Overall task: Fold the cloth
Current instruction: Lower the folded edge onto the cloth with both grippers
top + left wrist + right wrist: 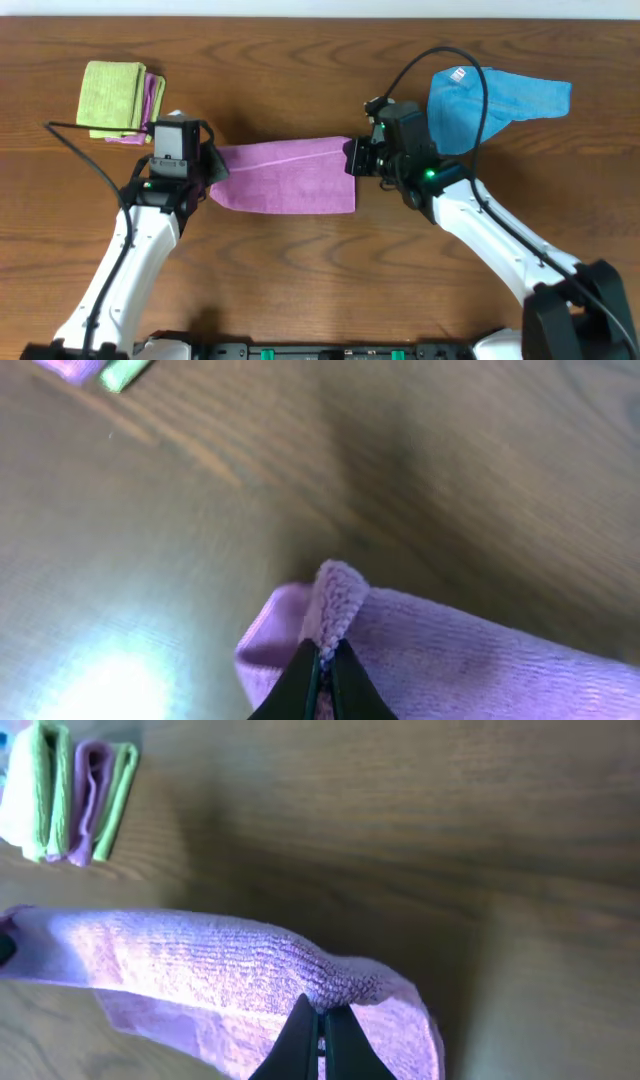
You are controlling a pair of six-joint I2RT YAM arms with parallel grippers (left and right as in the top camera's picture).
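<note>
A purple cloth (288, 178) hangs stretched between my two grippers over the middle of the table. My left gripper (214, 168) is shut on its left edge; the left wrist view shows the fingertips (324, 660) pinching a fold of the purple cloth (470, 660). My right gripper (355, 157) is shut on the cloth's right edge; the right wrist view shows the fingertips (322, 1025) pinching the hem of the purple cloth (200, 960). The cloth's lower part lies doubled on the wood.
A stack of folded cloths, green on top of pink (115, 98), sits at the back left and shows in the right wrist view (65, 790). A crumpled blue cloth (490, 100) lies at the back right, behind my right arm.
</note>
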